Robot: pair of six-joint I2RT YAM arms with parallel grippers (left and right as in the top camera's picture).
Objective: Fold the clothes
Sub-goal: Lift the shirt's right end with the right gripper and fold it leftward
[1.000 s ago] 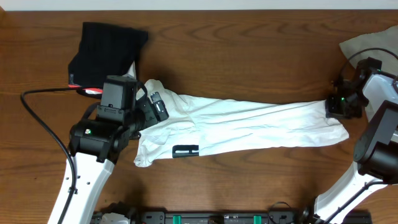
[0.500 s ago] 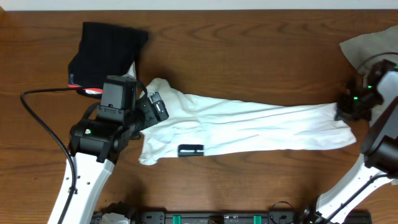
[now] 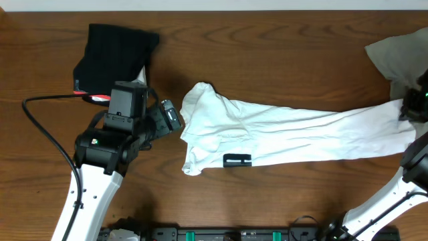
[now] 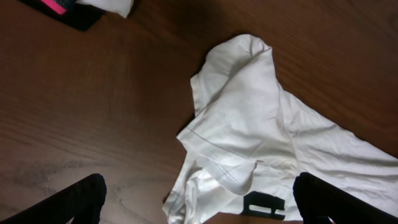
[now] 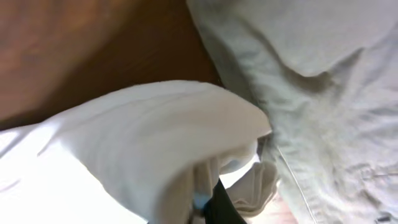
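The large white T-shirt (image 3: 294, 134) lies stretched in a long band across the table, its black block print (image 3: 237, 160) near the left end. My left gripper (image 3: 171, 118) is open and empty just left of the shirt's bunched left end. In the left wrist view the shirt (image 4: 249, 124) lies between and ahead of the open gripper (image 4: 199, 205). My right gripper (image 3: 416, 107) is at the far right edge, shut on the shirt's right end. The right wrist view shows white cloth (image 5: 143, 137) bunched around the gripper (image 5: 208, 205).
A black red-trimmed garment (image 3: 117, 53) lies folded at the back left, also in the left wrist view (image 4: 62, 7). A grey-beige garment (image 3: 398, 57) lies at the back right, right next to my right gripper (image 5: 323, 93). A black cable (image 3: 47, 134) loops beside the left arm.
My right gripper has pulled the white shirt to the right. The shirt's left end has slid out from under the left gripper, which has stayed in place.
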